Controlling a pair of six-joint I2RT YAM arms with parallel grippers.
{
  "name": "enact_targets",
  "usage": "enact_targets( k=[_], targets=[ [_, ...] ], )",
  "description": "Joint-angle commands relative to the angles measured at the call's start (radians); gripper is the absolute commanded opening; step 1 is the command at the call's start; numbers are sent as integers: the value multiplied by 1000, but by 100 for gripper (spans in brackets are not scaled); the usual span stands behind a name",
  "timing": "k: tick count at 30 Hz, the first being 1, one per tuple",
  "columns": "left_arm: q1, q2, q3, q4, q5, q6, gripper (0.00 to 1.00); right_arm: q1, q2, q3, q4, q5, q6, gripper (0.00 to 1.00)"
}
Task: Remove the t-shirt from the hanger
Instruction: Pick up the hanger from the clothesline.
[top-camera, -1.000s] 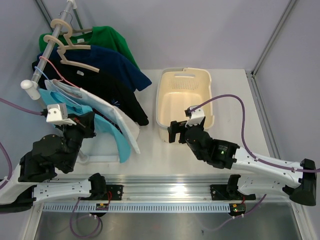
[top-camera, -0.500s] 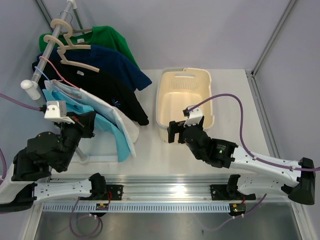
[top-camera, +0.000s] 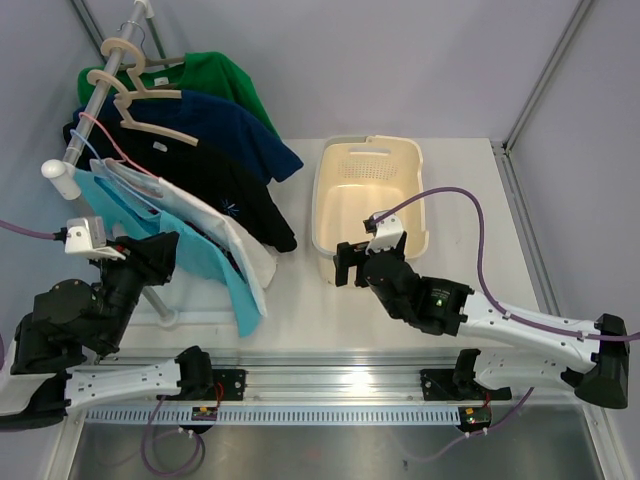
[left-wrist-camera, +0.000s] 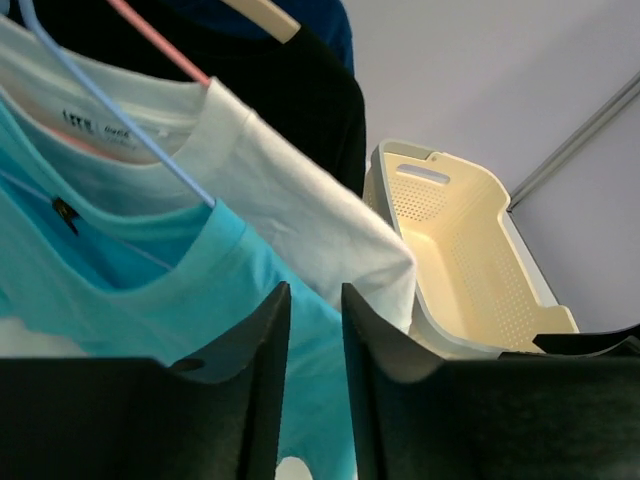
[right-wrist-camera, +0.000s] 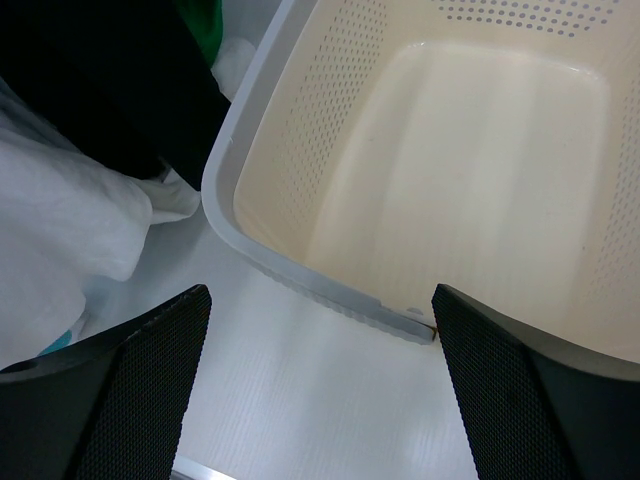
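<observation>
Left gripper (left-wrist-camera: 315, 292), fingers barely parted, faces the turquoise t-shirt (left-wrist-camera: 120, 290) at left; right gripper (right-wrist-camera: 320, 298) gapes wide over the near rim of the basket (right-wrist-camera: 330, 170).

The turquoise t-shirt (left-wrist-camera: 130, 290) hangs slantwise on a thin light-blue hanger (left-wrist-camera: 165, 156), just in front of a white shirt (left-wrist-camera: 290, 200).

Bright, even light falls from overhead, leaving only soft, pale shadows on the white bench (top-camera: 330, 300) beneath the arms. The metal rail (top-camera: 330, 362) at the near edge carries streaks of glare. In the left wrist view, the fingers (left-wrist-camera: 230, 390) of the left gripper (left-wrist-camera: 314, 300) are near-black and slightly soft. In the right wrist view, the black t-shirt (right-wrist-camera: 100, 80) loses all fold detail, and the basket (right-wrist-camera: 330, 150) looks washed pale inside.
</observation>
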Motion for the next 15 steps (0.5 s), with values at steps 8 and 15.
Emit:
enact_targets(
  k=[8, 15],
  targets=[
    [1, -16, -54, 2, -227, -33, 60, 4, 27, 59, -4, 13, -3, 100],
    [2, 61, -22, 7, -404, -30, 73, 4, 35, 66, -10, 5, -1, 99]
  ],
)
